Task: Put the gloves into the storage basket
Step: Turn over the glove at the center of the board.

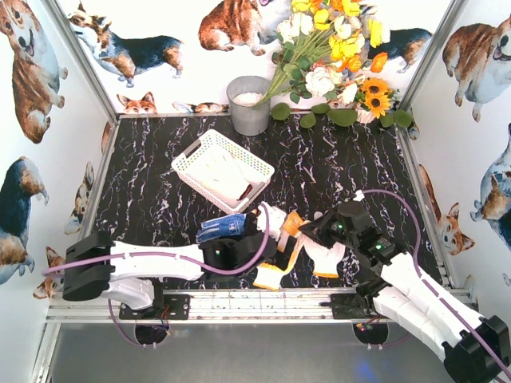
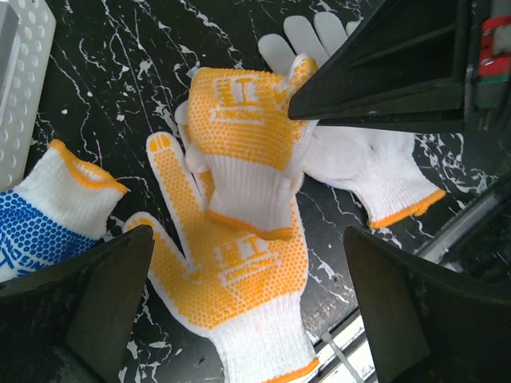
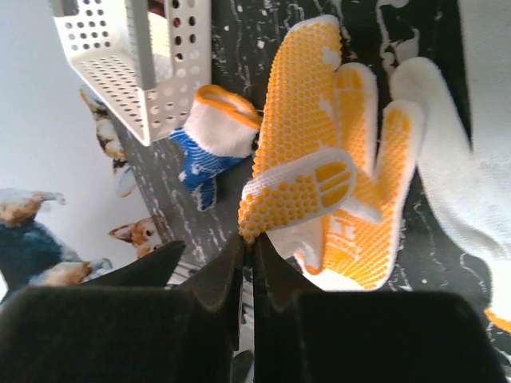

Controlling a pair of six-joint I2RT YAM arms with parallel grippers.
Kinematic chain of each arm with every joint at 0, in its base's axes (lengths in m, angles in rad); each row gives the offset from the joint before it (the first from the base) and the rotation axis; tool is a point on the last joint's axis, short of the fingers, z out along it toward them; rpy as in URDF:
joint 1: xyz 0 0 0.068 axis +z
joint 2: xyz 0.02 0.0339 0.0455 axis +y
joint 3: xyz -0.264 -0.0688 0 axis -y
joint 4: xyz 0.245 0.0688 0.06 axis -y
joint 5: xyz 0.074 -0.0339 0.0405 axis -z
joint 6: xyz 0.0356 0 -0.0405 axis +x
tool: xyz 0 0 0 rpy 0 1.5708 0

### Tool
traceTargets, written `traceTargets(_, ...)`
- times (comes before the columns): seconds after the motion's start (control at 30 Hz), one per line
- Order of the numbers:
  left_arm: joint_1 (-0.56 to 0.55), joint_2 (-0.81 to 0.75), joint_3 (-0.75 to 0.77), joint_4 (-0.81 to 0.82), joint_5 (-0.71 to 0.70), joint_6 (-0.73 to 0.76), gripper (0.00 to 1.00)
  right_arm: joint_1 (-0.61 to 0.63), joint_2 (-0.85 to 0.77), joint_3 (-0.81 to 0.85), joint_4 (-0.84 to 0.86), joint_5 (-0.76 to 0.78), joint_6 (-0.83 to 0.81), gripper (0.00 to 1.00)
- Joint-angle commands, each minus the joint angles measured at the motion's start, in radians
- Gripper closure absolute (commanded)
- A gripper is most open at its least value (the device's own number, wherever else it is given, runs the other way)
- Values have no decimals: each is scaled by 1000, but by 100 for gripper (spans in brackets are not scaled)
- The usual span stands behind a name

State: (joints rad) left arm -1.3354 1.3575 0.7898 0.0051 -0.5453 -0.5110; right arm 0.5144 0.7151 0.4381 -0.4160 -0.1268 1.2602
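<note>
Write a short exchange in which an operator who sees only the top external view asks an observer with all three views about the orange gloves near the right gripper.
Operator: From above, the arm hides the fingers. Has the right gripper got hold of anything?
Observer: Yes. The right wrist view shows the right gripper shut on the edge of an orange-dotted glove.
Operator: Is that the only orange glove there?
Observer: No. The left wrist view shows a second orange-dotted glove lying flat on the table, partly under the held one.
</note>
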Motion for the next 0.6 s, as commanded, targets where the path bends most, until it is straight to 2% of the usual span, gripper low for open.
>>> traceTargets(0.0,-11,57,30,27,-118,-1,0,-1,-19,94,-13,-10,54,100)
traceTargets(0.37,-14,227,96,159,-59,-54,0,-1,9,214,-138,-6,108,100)
traceTargets(0.57,-16,279,122,105,-158,-151,2,-1,18,234,-142,-3,117,100)
